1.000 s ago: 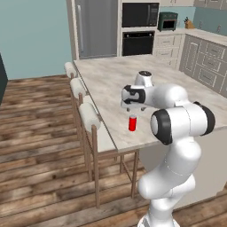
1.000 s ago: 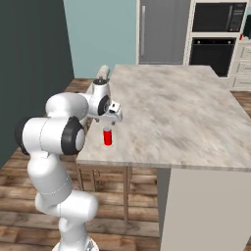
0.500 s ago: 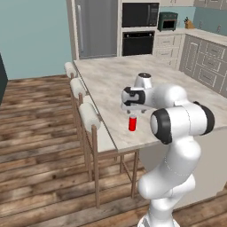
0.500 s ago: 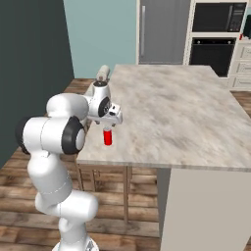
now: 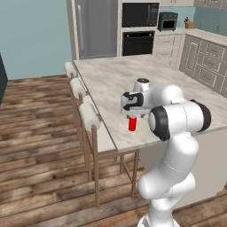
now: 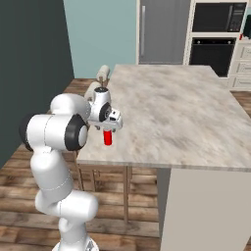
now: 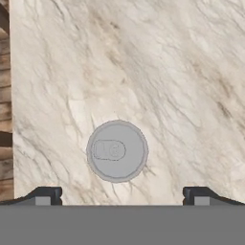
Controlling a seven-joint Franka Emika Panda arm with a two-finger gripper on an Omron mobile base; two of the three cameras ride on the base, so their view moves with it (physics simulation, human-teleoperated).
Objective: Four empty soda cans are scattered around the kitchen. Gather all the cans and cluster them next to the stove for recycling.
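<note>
Can: a small red cylindrical soda can (image 5: 132,123) with a silver top stands upright on the pale marble-look tabletop (image 5: 164,84), near its stool-side edge.
Claw: the claw (image 7: 122,195) hangs directly above the can, spread wide, holding nothing.

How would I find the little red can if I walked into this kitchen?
Go to the big marble island in the middle of the kitchen. Near its edge by the white-cushioned stools stands the soda can, straight under the robot's gripper. It is small, red, silver-topped, and alone on the counter.
</note>
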